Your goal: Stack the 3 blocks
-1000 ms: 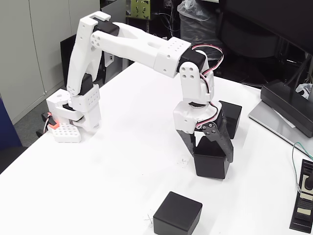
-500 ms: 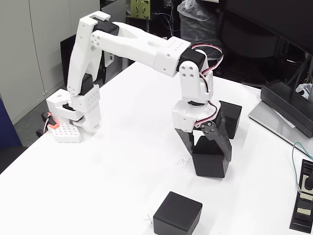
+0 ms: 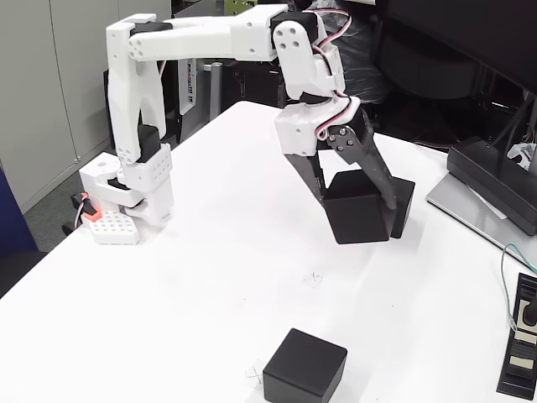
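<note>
Matte black cube with rounded edges (image 3: 359, 208), raised clear of the white counter (image 3: 210, 252), clamped by two opposite side faces in the black two-fingered pincer (image 3: 357, 195). Probably light and rigid; plain faces look smooth, so a tilted hold could slip. Best gripped mid-height across flat sides, as here. Just behind and lower down, not touching: second identical black cube (image 3: 404, 204), resting on the counter. Well in front of the raised cube, near the counter's front edge: third black cube (image 3: 304, 367).
</note>
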{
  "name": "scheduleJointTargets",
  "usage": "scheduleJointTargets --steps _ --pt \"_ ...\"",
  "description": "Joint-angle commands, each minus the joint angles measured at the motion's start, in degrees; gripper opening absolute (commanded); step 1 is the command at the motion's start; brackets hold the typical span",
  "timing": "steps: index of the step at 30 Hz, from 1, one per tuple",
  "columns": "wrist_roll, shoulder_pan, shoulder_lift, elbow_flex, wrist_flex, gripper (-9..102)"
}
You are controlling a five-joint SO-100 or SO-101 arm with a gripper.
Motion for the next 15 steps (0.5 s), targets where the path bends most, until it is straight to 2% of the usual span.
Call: scheduleJointTargets --steps 1,8,15 --pt "0.53 -2.29 3.34 -5.19 3.16 -1" --pt "0.70 -10.11 2.81 -17.14 11.34 -1" --pt "9.23 -15.56 2.64 -21.88 12.22 -1"
